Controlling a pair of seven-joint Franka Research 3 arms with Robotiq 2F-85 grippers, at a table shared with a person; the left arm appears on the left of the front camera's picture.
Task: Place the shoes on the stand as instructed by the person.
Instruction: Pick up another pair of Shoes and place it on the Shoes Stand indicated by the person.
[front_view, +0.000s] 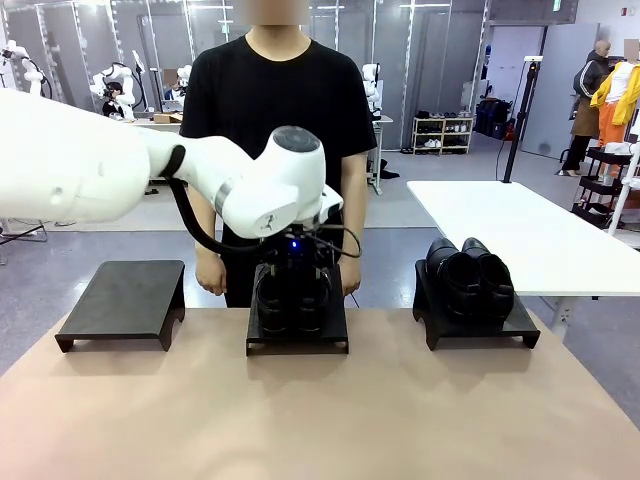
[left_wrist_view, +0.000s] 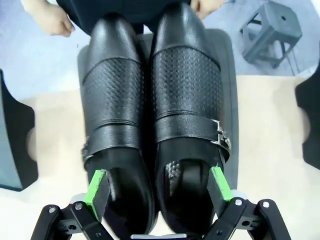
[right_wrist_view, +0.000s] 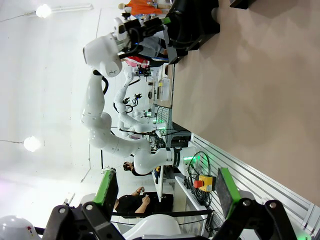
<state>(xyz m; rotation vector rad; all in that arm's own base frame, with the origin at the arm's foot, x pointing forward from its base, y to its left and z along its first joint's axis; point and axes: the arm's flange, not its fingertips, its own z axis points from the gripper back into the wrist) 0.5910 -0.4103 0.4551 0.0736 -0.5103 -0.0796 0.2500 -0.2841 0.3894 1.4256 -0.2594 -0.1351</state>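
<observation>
The brown table is bare along its near edge. Along the far edge stand three low black stands in a row: the left stand toward the far left corner carries nothing, the middle stand sits at the centre of the far edge, and the right stand toward the far right corner carries one pair of glossy black shoes, set side by side with heels toward the near edge. The left arm reaches in from the left side and hangs over the middle stand, its left gripper pointing down at the second pair of shoes, which rests on that stand. In the left wrist view the green pads stand wide apart, one at the outer heel edge of each shoe, the pair lying between them; the jaws are spread, and whether the pads touch the leather cannot be told. The shoes lie together, toes toward the far edge, with perforated uppers and a buckle strap across each. The right gripper is held away from the stands, its fingers likewise spread with nothing between them, looking sideways along the table toward the left arm. Behind the far edge stands the person in a black T-shirt, arms hanging, hands just behind the middle stand.
</observation>
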